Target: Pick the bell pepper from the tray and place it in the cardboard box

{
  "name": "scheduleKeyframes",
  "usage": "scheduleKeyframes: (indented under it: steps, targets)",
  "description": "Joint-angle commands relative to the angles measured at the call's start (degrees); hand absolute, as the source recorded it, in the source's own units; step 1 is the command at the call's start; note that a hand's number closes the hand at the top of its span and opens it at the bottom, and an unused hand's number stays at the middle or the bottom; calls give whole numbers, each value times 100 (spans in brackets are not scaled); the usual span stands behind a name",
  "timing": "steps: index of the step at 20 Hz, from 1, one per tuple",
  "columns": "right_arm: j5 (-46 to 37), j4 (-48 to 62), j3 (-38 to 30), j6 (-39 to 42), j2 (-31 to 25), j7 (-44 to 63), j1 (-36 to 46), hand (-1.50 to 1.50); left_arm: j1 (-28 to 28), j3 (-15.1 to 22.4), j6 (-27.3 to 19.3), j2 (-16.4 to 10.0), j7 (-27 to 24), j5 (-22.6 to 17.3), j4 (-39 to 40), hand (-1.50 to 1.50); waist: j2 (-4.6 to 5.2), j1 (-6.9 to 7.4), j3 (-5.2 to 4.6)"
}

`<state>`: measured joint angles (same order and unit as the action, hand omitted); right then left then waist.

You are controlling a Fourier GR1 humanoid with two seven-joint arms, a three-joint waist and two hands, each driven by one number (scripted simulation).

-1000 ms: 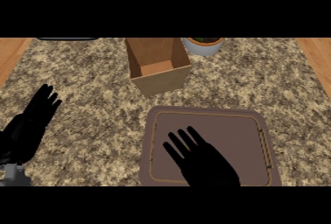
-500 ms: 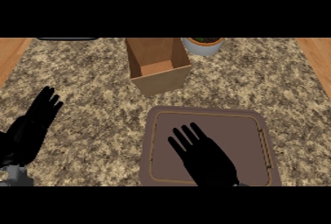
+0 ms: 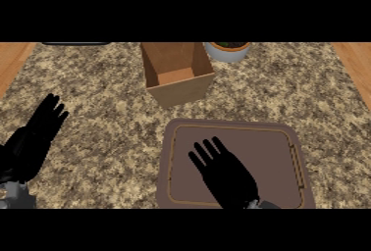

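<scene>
Right hand (image 3: 226,172) is hovering over the tray (image 3: 279,149), fingers (image 3: 208,153) straight and apart; bell pepper hidden, so curling round it before lifting seems wise.

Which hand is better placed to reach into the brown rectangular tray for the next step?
Right. The right hand hangs open over the brown rectangular tray, while the left hand rests open at the speckled counter's left edge, apart from it. No bell pepper shows; the right hand may hide it.
</scene>
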<state>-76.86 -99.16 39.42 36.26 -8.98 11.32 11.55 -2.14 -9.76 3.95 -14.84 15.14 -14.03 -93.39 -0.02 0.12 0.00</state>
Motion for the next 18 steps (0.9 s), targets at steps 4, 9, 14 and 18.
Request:
scheduleKeyframes:
  steps: [4, 9, 14, 18]
  targets:
    - [-281, 395, -137, -274, 156, -253, -53, -150, 96, -128, 89, 76, 237, -36, -287, 0, -2, 3, 0]
    - [-343, 556, -355, -551, -159, -614, -167, -150, -96, -337, 273, -6, 27, -93, 135, 0, 0, -14, -1]
    - [-339, 554, -254, -903, -55, -1073, -58, 150, 126, -280, 409, 101, -241, -19, 126, 0, -2, -8, -1]
    - [-566, 854, -320, -1006, 92, -1240, 121, 150, 107, -94, 13, 346, 122, 239, -345, 0, -1, 1, 0]
